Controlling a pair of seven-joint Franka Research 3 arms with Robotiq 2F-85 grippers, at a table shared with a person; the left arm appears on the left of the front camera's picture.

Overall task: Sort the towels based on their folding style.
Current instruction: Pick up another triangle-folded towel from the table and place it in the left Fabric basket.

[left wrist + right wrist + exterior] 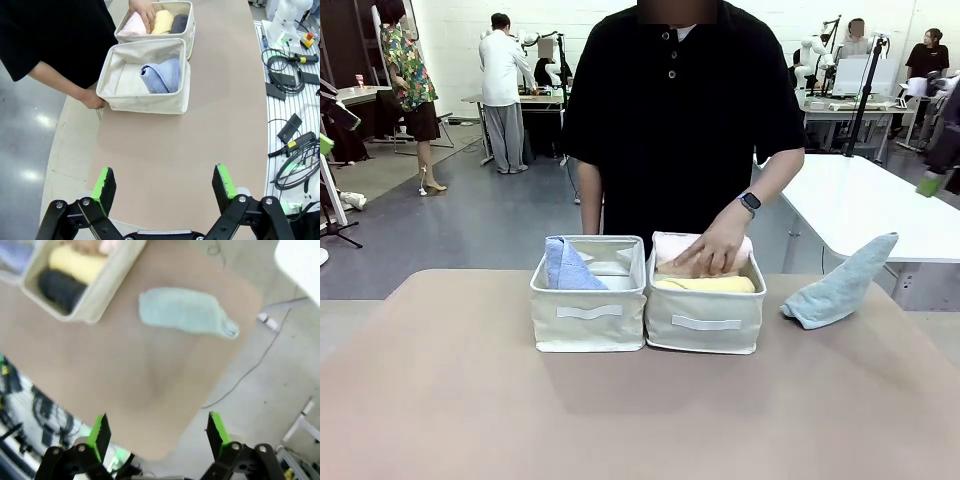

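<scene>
Front view is showing the periwinkle towel (568, 268) lying in the left bin (588, 320), a person's hand (715, 250) pressing on the pink roll (672, 250) beside the yellow roll (705, 284) in the right bin (705, 322), and the teal towel (840, 285) lying on the table (620, 410) near that bin, while the left gripper (162, 182) and right gripper (157, 432) are hovering with their 2 fingers each spread apart.

left bin (588, 322): folded towel (568, 268) | right bin (705, 325): rolled towels (705, 284) | farther right: loose towel (840, 285)
</scene>
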